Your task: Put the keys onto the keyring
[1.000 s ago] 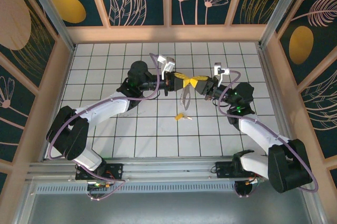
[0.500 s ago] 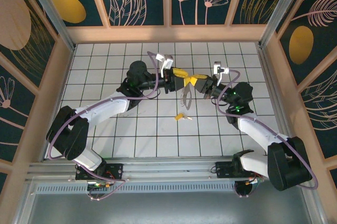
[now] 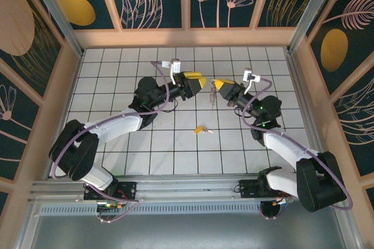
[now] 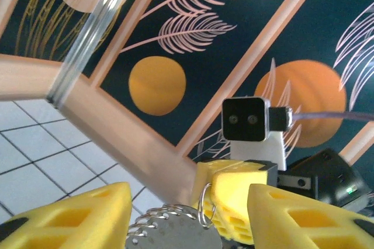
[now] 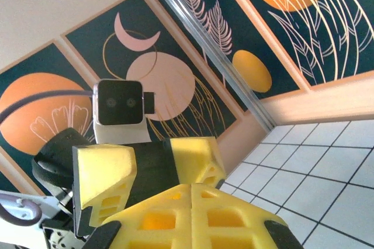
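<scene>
Above the tiled floor, my right gripper (image 3: 220, 86) is shut on the keyring (image 3: 210, 96), which hangs from its yellow tips with a flat, chain-edged silver piece on it. In the left wrist view the keyring (image 4: 175, 228) shows as a thin silver ring and a flat silver piece with a chain-like edge, pinched by the right gripper's fingertips (image 4: 245, 193). My left gripper (image 3: 197, 79) stands open just left of it, holding nothing; its own fingers (image 4: 76, 217) frame the ring without touching it. A loose key with a yellow head (image 3: 201, 128) lies on the floor below both grippers. My right gripper (image 5: 193, 189) shows its tips pressed together.
Wooden walls (image 3: 187, 37) with dark painted panels ring the white tiled floor (image 3: 128, 149). The two arms' bases sit at the near rail (image 3: 187, 187). The left gripper's open fingers (image 5: 105, 173) face the right wrist camera at close range.
My left gripper has opened, let go of the keyring and drawn back to the left. The right gripper keeps the keyring and has shifted slightly up and right.
</scene>
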